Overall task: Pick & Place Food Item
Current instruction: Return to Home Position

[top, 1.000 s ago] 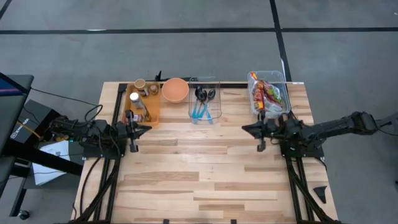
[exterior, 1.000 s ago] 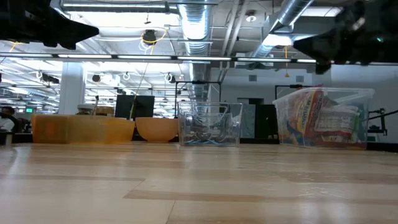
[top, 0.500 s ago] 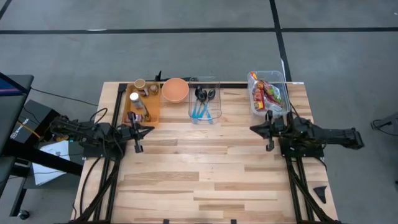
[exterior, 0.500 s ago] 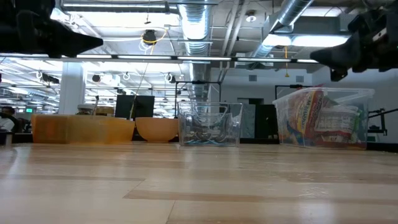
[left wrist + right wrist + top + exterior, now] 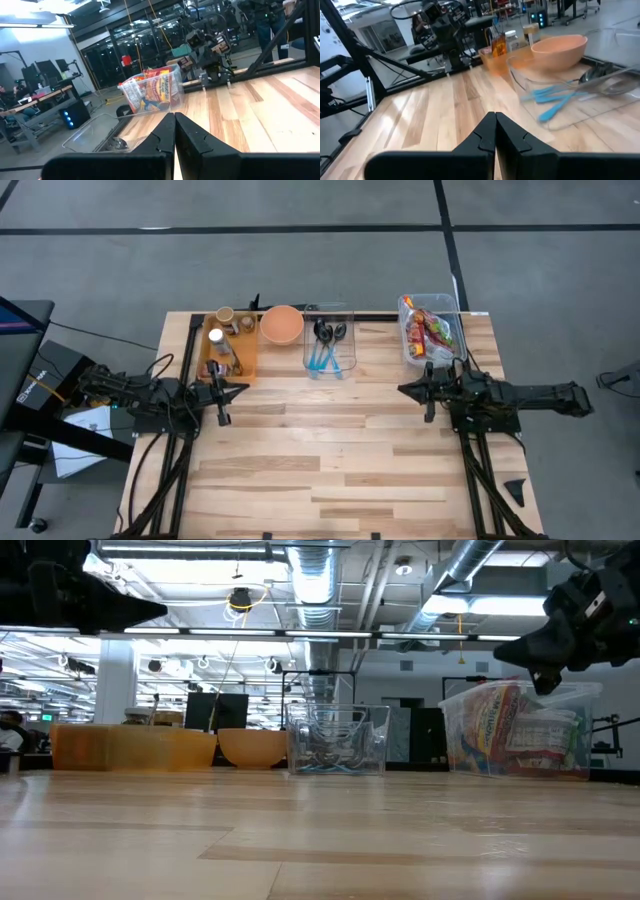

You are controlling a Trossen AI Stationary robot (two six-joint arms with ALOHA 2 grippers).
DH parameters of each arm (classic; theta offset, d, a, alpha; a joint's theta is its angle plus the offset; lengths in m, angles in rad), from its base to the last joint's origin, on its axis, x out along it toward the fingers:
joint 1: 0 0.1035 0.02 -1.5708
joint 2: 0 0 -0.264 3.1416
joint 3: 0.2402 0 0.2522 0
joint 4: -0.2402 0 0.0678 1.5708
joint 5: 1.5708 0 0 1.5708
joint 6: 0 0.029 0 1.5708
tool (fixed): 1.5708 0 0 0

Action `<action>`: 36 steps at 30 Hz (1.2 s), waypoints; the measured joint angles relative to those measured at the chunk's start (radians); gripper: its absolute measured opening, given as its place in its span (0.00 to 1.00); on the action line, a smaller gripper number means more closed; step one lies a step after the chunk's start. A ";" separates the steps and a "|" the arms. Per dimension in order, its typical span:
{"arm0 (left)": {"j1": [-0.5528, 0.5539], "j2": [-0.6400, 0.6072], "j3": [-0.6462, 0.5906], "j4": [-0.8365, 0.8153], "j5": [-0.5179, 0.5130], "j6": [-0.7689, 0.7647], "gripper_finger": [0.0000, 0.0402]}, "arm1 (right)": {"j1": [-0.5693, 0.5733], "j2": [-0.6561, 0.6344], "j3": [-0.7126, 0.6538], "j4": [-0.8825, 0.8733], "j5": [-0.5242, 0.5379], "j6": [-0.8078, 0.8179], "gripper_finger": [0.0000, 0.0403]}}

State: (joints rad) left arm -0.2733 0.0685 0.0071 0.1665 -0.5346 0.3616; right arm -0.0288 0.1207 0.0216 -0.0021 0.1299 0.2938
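both claws clenched, four containers along the far edge

the transparent bin (image 5: 349,352) stands mid-row on the table (image 5: 320,440) and holds the blue spoons (image 5: 325,360). three can be counted from above. three dark spoon heads (image 5: 331,332) lie at its far end. just beside its left side sits one orange bowl (image 5: 282,324). past that is one orange bin (image 5: 245,355) with a few small jars and bottles (too crowded to count). well apart on the transparent bin's right side is one clear food bin (image 5: 460,330) stuffed with red and yellow snack packets (image 5: 430,330), number not readable.

the left gripper (image 5: 238,387) hovers just in front of the orange bin, above bare wood. its fingers (image 5: 165,135) are pressed together on nothing. the right gripper (image 5: 405,390) hangs off the transparent bin's right near corner, its fingers (image 5: 487,132) likewise clenched and empty. the two point toward each other.
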 joint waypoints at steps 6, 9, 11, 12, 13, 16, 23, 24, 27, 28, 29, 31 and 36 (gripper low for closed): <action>0.000 0.000 0.000 0.065 0.000 0.001 0.01 | 0.000 -0.001 0.000 0.000 0.001 -0.010 0.00; 0.000 0.000 0.000 0.071 0.000 0.000 0.01 | 0.000 0.000 0.000 0.000 0.000 0.006 0.00; 0.000 0.000 0.000 0.070 0.000 0.000 0.01 | 0.001 -0.001 0.000 0.000 0.000 0.059 0.00; 0.000 0.000 0.000 0.070 0.000 0.000 0.01 | 0.001 -0.001 0.000 0.000 0.000 0.080 0.00; 0.000 0.000 0.000 0.070 0.000 0.000 0.01 | 0.001 -0.001 0.000 0.000 0.000 0.093 0.00; 0.000 0.000 0.000 0.070 0.000 0.000 0.01 | 0.001 -0.001 0.000 -0.001 0.000 0.097 0.00; 0.000 0.000 0.000 0.070 0.000 0.000 0.01 | 0.001 -0.001 0.000 -0.001 0.000 0.099 0.00; 0.000 0.000 0.000 0.070 0.000 0.000 0.01 | 0.001 -0.001 0.000 -0.001 0.000 0.099 0.00; 0.000 0.000 0.000 0.070 0.000 0.000 0.01 | 0.001 -0.001 0.000 -0.001 0.000 0.099 0.00; 0.000 0.000 0.000 0.070 0.000 0.000 0.01 | 0.001 -0.001 0.000 -0.001 0.000 0.099 0.00; 0.000 0.000 0.000 0.070 0.000 0.000 0.01 | 0.001 -0.001 0.000 -0.001 0.000 0.099 0.00; 0.000 0.000 0.000 0.070 0.000 0.000 0.01 | 0.001 -0.001 0.000 -0.001 0.000 0.099 0.00; 0.000 0.000 0.000 0.070 0.000 0.000 0.01 | 0.001 -0.001 0.000 -0.001 0.000 0.099 0.00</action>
State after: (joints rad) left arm -0.2733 0.0681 0.0067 0.2367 -0.5343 0.3616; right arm -0.0277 0.1200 0.0216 -0.0031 0.1303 0.3931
